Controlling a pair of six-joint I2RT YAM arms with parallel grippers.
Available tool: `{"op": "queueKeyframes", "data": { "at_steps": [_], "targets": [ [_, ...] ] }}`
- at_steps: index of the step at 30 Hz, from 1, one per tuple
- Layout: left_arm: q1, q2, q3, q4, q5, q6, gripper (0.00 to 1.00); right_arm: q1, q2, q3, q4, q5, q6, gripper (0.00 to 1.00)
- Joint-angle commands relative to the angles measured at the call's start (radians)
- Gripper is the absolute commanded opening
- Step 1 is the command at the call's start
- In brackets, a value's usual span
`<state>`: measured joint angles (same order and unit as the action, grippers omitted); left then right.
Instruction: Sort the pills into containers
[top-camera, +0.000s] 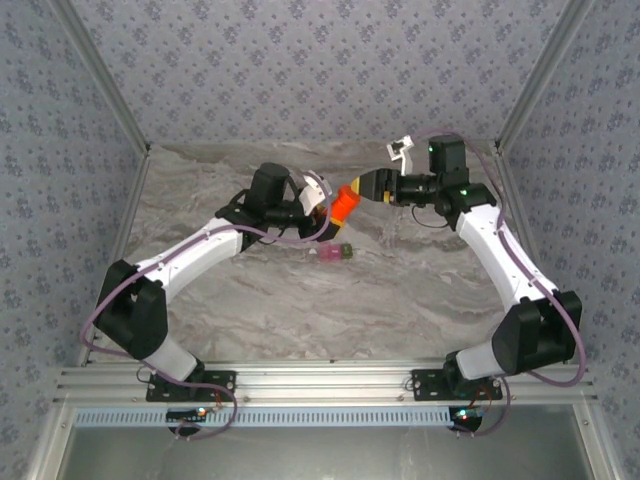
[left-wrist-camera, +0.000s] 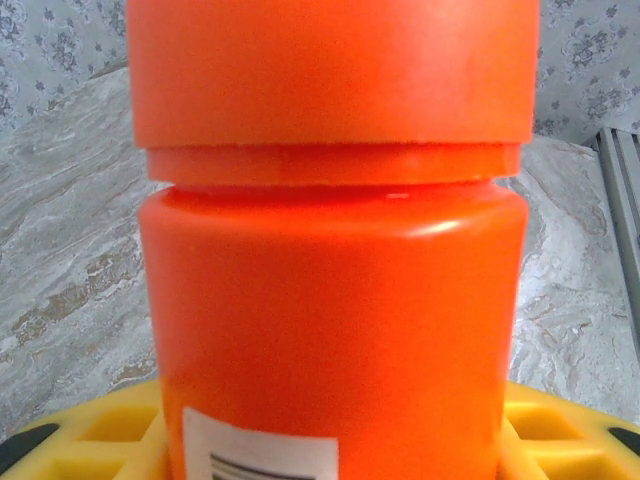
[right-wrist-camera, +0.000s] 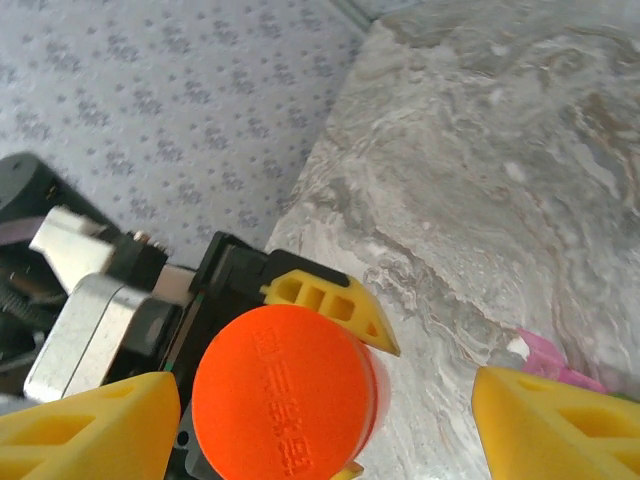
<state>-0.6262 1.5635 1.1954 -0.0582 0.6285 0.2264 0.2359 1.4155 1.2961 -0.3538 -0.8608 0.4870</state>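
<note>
Orange bottle (left-wrist-camera: 330, 300) — white label (left-wrist-camera: 260, 445), print unreadable — pinched by left claw (top-camera: 329, 211), right claw (right-wrist-camera: 320, 425) spread beside cap (right-wrist-camera: 280, 390)

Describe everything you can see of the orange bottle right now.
The bottle is opaque orange-red plastic, cylindrical, its cap on, with raised lettering on top. A white label shows on its body. The left gripper is shut on the body, holding it off the table, tipped, cap facing the right gripper, whose jaws stand open either side of the cap.
</note>
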Motion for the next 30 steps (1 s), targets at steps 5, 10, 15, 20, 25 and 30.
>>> {"op": "queueKeyframes", "data": {
  "at_steps": [5, 10, 15, 20, 25, 30],
  "targets": [
    [0.005, -0.013, 0.022, -0.014, 0.022, 0.013, 0.00, 0.071, -0.070, -0.011, -0.059, 0.207, 0.332, 0.78],
    [0.004, -0.013, 0.026, -0.017, 0.024, 0.013, 0.00, 0.130, -0.050, 0.056, -0.146, 0.293, 0.309, 0.79],
    [0.005, -0.012, 0.029, -0.019, 0.025, 0.012, 0.00, 0.164, -0.009, 0.096, -0.167, 0.309, 0.289, 0.78],
    [0.005, -0.014, 0.028, -0.019, 0.025, 0.012, 0.00, 0.190, 0.013, 0.115, -0.175, 0.315, 0.280, 0.76],
    [0.004, -0.014, 0.030, -0.019, 0.027, 0.013, 0.00, 0.199, 0.023, 0.118, -0.173, 0.314, 0.280, 0.71],
    [0.005, -0.012, 0.028, -0.013, 0.028, 0.012, 0.00, 0.202, 0.034, 0.119, -0.179, 0.304, 0.274, 0.67]
  ]
}}
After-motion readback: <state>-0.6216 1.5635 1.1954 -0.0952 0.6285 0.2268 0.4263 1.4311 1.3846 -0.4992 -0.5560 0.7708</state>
